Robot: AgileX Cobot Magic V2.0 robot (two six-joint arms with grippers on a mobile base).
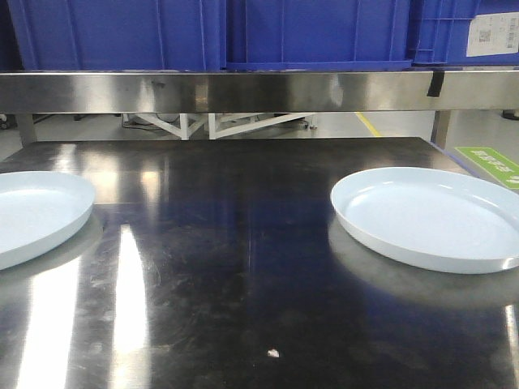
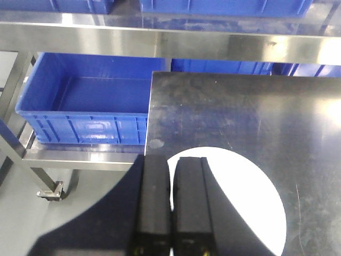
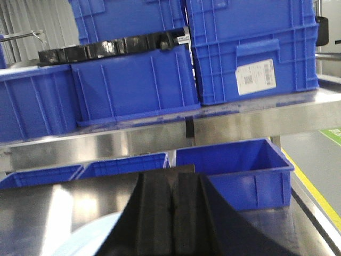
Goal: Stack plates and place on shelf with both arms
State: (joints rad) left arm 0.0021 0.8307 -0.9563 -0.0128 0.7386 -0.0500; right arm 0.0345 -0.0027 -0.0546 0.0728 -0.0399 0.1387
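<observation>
Two pale bluish-white plates lie apart on the dark steel table: the left plate [image 1: 32, 212] is cut off by the frame edge, and the right plate [image 1: 434, 217] sits further right. Neither arm shows in the front view. In the left wrist view my left gripper [image 2: 172, 160] is shut with nothing in it, hovering over the left rim of a plate [image 2: 242, 194] near the table's left edge. In the right wrist view my right gripper [image 3: 171, 178] is shut and empty, above a plate [image 3: 88, 239] whose rim shows at the lower left. The steel shelf [image 1: 259, 91] runs across above the table's back.
Blue crates [image 1: 316, 32] fill the shelf top, one with a white label [image 3: 254, 76]. More blue bins [image 2: 90, 104] sit lower beside and behind the table [image 1: 243, 267]. A white speck [image 1: 273, 352] lies near the front edge.
</observation>
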